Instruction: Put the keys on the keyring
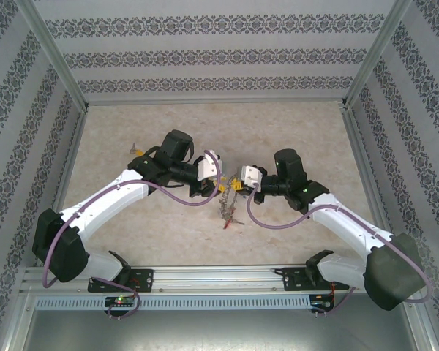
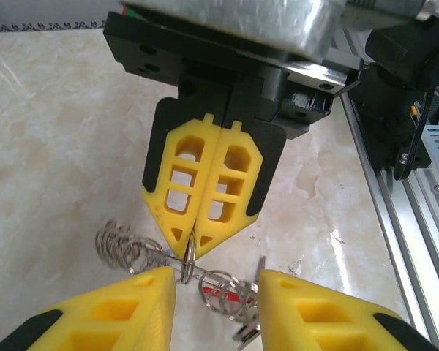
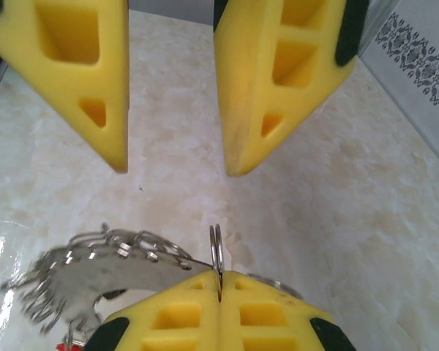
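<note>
The right gripper point(image 3: 219, 287) pinches the upright keyring point(image 3: 216, 248) between closed yellow fingers, its silver bunch point(image 3: 95, 270) trailing toward 8 o'clock over the table point(image 3: 314, 183), while the left gripper point(image 3: 177, 167), at 12 o'clock, faces it, fingers partly apart, holding nothing.

A robot test booth in a lab: flowery grey paper walls point(image 1: 219, 51) and silver metal bars point(image 1: 219, 278) around the beige stone-look table point(image 1: 293, 131).

Bright, even light is cast from above; soft shadows, mild glare on the table point(image 2: 335, 245) (wrist views), nearest edges blurred.
</note>
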{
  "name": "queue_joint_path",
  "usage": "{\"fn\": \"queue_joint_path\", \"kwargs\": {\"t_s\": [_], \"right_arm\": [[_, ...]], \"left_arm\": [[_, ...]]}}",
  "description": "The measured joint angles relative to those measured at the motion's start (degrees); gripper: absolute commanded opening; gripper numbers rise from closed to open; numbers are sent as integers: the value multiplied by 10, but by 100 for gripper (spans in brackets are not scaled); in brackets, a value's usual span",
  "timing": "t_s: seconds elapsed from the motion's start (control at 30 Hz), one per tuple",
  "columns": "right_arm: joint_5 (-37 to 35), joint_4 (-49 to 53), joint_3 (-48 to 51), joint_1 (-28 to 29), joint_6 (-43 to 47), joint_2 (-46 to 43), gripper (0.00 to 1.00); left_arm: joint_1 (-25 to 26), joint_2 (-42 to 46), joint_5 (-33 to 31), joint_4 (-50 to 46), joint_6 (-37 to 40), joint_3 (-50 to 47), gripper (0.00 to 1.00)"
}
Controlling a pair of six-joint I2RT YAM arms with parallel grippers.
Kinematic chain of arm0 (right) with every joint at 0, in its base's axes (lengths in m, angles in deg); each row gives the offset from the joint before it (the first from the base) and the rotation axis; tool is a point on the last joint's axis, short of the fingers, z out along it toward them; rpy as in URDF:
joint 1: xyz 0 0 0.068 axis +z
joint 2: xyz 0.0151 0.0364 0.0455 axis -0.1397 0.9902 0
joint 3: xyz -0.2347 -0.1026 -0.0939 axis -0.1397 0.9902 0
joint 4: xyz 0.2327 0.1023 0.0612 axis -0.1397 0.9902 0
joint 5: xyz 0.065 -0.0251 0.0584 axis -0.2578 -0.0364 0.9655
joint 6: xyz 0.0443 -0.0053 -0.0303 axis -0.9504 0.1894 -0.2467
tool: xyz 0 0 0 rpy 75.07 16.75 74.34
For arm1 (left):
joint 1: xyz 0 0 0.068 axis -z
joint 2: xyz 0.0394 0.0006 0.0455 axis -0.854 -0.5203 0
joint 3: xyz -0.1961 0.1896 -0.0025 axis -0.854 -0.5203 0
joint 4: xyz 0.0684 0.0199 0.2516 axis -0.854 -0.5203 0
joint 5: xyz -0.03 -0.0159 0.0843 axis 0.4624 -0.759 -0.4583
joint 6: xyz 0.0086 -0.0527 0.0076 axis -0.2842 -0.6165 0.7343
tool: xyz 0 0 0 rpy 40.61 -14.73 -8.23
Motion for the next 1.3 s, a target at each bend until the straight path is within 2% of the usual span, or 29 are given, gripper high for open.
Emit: {"fn": "queue_joint_path", "kwargs": {"t_s": [0.37, 0.53, 0.83, 1.1, 1.13, 1.17, 1.2, 1.27, 1.3], "right_arm": [[8, -14, 3, 0, -11, -8, 0], [19, -15, 3, 0, -11, -8, 0], [37, -23, 3, 0, -13, -8, 0], [41, -22, 3, -4, -15, -6, 0], [41, -23, 3, -4, -16, -5, 0], [41, -22, 3, -4, -17, -5, 0], [42, -23, 3, -4, -17, -4, 0], [45, -23, 3, -4, -18, -3, 0], [45, -23, 3, -4, -18, -3, 0]], "left_arm": [[0, -10, 0, 29, 5, -11, 33], [0, -19, 0, 31, 26, -11, 28], [0, -28, 0, 32, 50, -11, 5], [-4, -28, 2, 59, 50, -23, 4], [-4, -28, 3, 66, 48, -26, 11], [-4, -28, 4, 71, 47, -29, 21], [-4, -28, 9, 78, 44, -33, 25], [-4, -28, 14, 92, 38, -40, 24], [-4, -28, 15, 97, 36, -43, 19]]}}
